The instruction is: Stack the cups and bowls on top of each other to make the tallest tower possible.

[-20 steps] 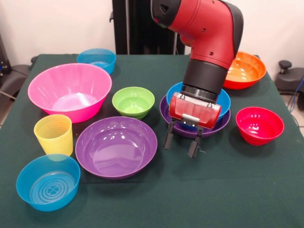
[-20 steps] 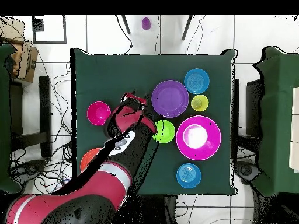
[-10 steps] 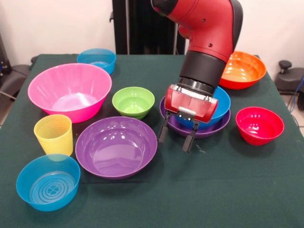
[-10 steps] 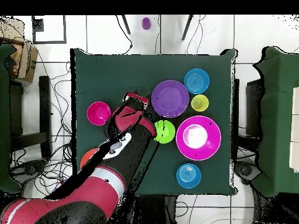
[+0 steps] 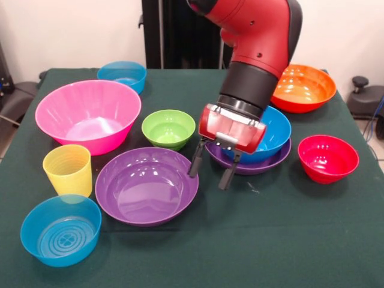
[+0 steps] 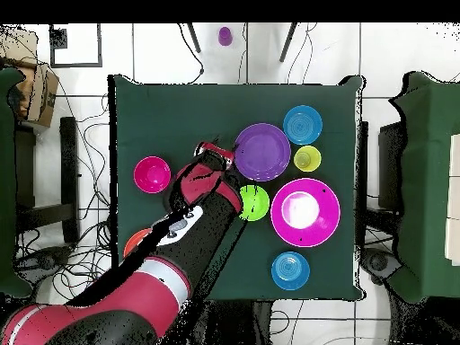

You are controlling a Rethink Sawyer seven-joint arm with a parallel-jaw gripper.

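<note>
Front view: we see the gripper (image 5: 209, 170), jaws open and empty, at frame centre beside the wide purple bowl (image 5: 147, 185).

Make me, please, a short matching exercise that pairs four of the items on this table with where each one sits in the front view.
Things:
1. blue bowl
2. ribbed yellow cup
3. pincer
4. orange bowl

Places:
A. far right corner of the table
B. nested in a purple bowl
C. in front of the pink bowl
D. open, beside the rim of the wide purple bowl

Pairs: 1-B, 2-C, 3-D, 4-A
</note>
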